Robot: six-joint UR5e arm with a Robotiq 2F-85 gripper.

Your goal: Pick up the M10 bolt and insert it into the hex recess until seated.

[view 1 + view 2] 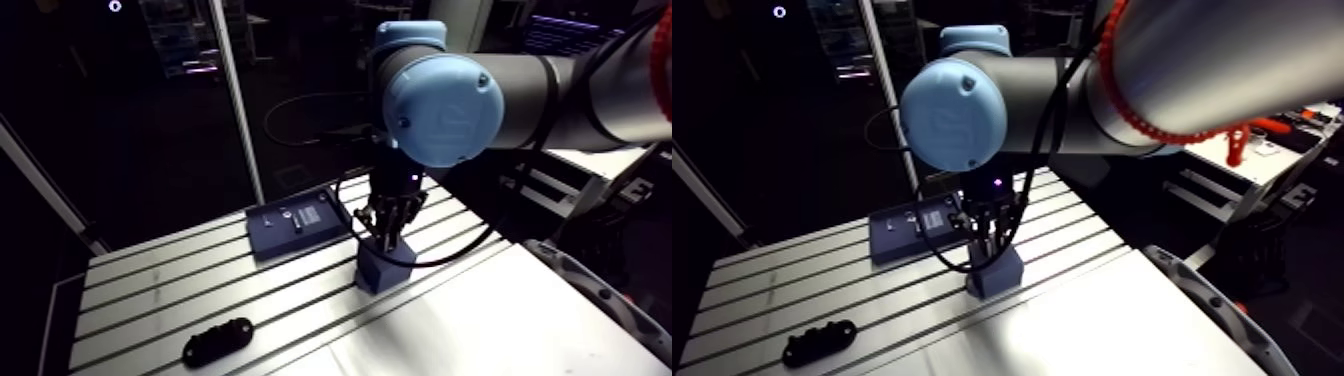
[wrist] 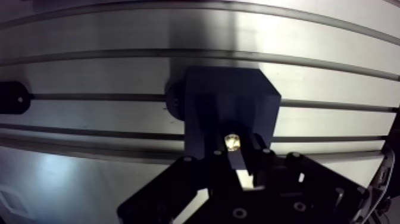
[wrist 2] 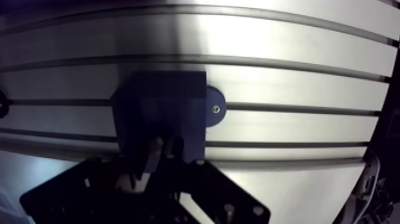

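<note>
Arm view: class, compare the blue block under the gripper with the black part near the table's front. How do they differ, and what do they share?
The blue block is boxy and stands tall; the black part is long, low and flat. The blue block sits right under the gripper; the black part lies well apart from it. Both rest on the slotted table.

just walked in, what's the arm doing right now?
The arm's gripper is down over the dark blue block on the slotted table. It is shut on a small shiny bolt, held at the block's top face. Whether the bolt is seated in the recess cannot be told from these views. A flat blue box and a black part lie elsewhere on the table, away from the gripper.
</note>
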